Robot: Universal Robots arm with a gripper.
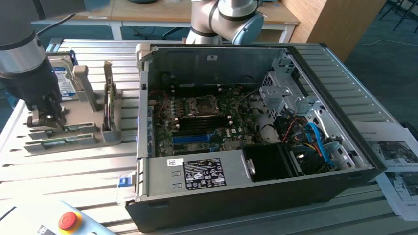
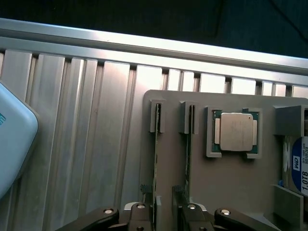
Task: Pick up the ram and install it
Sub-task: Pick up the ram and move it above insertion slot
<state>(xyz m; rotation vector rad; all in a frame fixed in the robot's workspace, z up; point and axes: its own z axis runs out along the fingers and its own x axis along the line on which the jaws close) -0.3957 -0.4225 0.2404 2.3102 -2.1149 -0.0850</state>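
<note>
The ribbed metal table (image 1: 78, 171) carries an open computer case (image 1: 261, 196) across the middle and the exterior view's right, with its motherboard (image 1: 202, 122) exposed. At the exterior view's left sits a grey holder (image 1: 104, 137), close beside the case, and a hard drive (image 1: 65, 81) stands at its far end. The ram (image 2: 157, 163) stands on edge in a holder slot. A second stick (image 2: 188, 159) is just beside it, and a square processor chip (image 2: 236, 132) comes next along. The gripper (image 2: 166, 219) hangs low at the sticks' near ends, its fingers part open and gripping nothing. I cannot tell which stick they bracket. As I judge it, the pick-up is not yet made and the whole installation is left.
</note>
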